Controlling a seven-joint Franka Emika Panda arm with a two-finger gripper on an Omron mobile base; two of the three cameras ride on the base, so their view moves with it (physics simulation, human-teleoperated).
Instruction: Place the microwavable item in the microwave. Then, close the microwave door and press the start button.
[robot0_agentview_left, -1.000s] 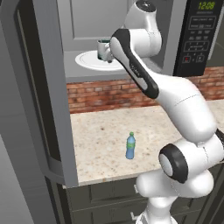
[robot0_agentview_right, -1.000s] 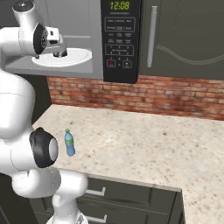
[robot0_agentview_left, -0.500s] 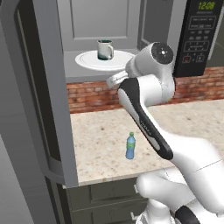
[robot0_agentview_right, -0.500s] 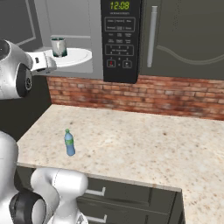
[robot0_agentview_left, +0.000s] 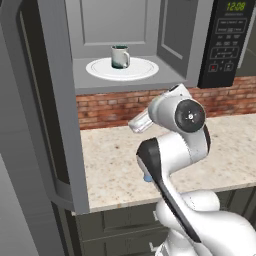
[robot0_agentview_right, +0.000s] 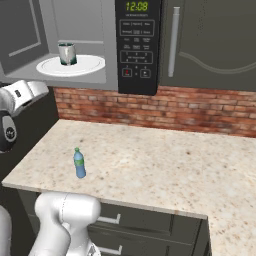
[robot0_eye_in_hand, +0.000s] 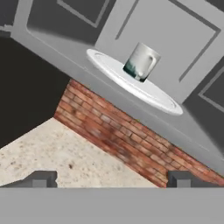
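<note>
One step looks finished: we have pulled our wide-open, empty gripper (robot0_eye_in_hand: 109, 179) back from the mug (robot0_agentview_left: 120, 56), leaving the microwave door (robot0_agentview_left: 47, 110) to shut.

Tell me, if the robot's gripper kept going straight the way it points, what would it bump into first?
Probably the red brick wall under the microwave; the open gripper aims there, with the mug higher up. Depth is hard to judge.

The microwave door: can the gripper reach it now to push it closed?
Probably yes. The microwave door stands wide open at the left, the gripper is open and empty, and nothing lies between them; the mug already sits inside.
</note>
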